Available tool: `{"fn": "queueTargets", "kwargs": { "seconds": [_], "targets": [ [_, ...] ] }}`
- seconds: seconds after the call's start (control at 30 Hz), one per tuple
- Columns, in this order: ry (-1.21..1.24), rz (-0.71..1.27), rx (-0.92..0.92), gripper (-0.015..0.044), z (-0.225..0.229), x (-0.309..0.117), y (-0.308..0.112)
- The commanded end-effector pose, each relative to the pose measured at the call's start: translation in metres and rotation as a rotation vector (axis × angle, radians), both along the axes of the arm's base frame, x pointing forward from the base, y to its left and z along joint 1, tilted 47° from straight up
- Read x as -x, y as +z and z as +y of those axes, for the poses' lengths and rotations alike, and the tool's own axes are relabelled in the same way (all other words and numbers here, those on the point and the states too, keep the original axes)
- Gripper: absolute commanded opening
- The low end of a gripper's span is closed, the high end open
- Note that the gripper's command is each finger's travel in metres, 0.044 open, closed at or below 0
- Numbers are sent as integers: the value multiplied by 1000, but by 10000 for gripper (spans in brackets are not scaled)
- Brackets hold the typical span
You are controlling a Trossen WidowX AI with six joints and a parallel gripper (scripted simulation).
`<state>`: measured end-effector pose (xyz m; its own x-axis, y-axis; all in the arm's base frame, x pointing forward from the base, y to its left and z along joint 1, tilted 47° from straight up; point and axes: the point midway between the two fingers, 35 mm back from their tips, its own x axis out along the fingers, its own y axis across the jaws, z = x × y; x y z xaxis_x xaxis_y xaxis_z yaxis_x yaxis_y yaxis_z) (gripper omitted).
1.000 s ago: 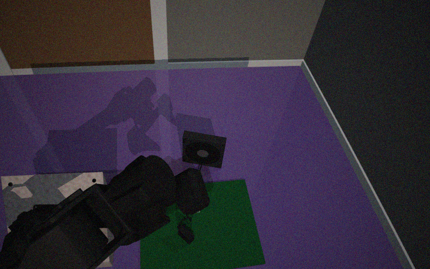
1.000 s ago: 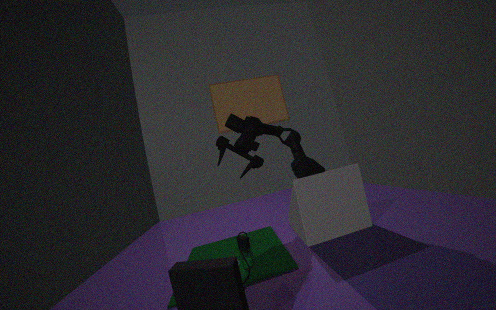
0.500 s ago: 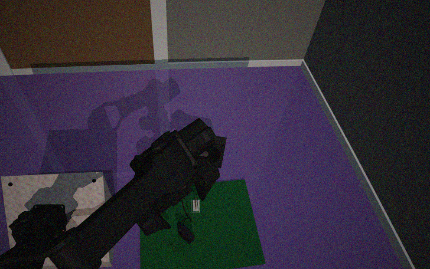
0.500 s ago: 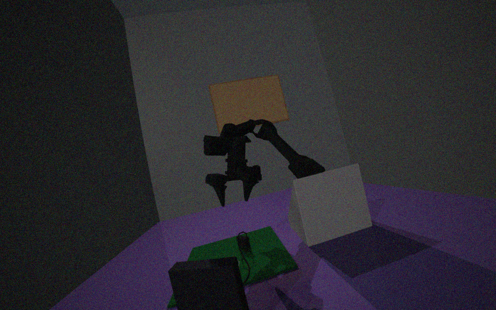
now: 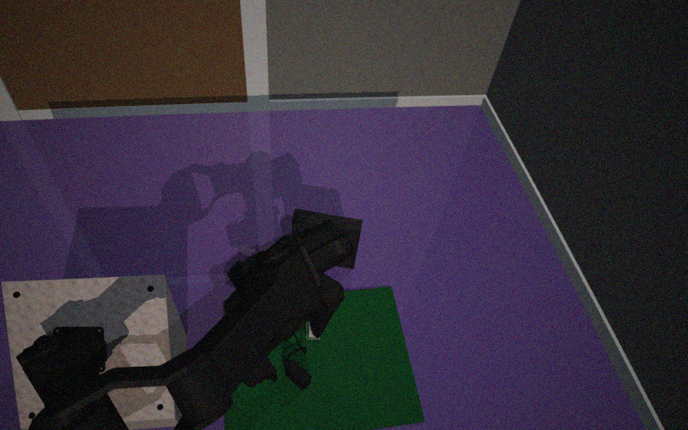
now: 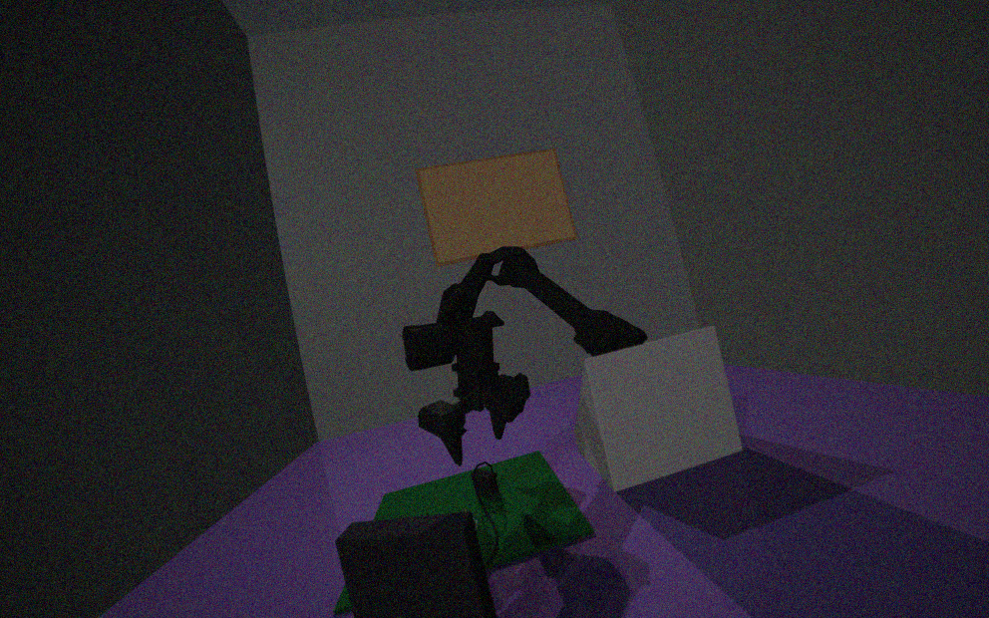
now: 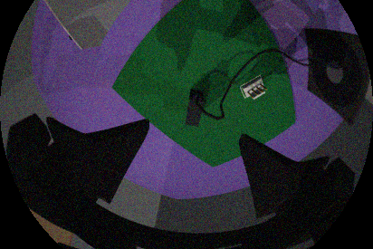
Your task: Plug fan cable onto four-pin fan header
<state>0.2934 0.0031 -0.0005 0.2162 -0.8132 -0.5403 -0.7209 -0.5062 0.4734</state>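
Note:
My gripper (image 5: pixel 296 357) (image 6: pixel 479 451) (image 7: pixel 196 129) is open and empty, pointing down above the green board (image 5: pixel 373 369) (image 6: pixel 402 503) (image 7: pixel 213 151). The dark plug (image 5: pixel 297 372) (image 6: pixel 486 480) (image 7: pixel 194 110) is on the board, below and between the open fingertips in the wrist view. Its black cable (image 7: pixel 224 92) loops away to the fan (image 5: pixel 355 231) (image 6: pixel 414 568) (image 7: pixel 319 43). The white four-pin header (image 5: pixel 313 338) (image 7: pixel 253 88) stands apart from the plug with its pins bare; in the top view the arm partly hides it. In the exterior view I cannot make it out.
The fan stands on the purple table (image 5: pixel 469 256) (image 6: pixel 252 522) just beyond a board edge. A pale block (image 5: pixel 15 331) (image 6: pixel 659 407) under the arm's base stands beside the board. The cable arches over the board near the header.

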Motion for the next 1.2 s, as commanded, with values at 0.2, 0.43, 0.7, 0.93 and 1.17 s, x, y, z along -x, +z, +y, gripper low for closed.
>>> {"fn": "queueTargets", "kwargs": {
  "seconds": [0.2, 0.43, 0.7, 0.93, 1.17],
  "targets": [
    [5, 9, 12, 440, -14, 1, -12],
    [5, 9, 11, 440, -22, 0, -20],
    [5, 9, 12, 440, -31, 0, -29],
    [5, 9, 14, 440, -39, 0, -35],
    [3, 2, 6, 361, -37, -1, -34]
  ]
}}
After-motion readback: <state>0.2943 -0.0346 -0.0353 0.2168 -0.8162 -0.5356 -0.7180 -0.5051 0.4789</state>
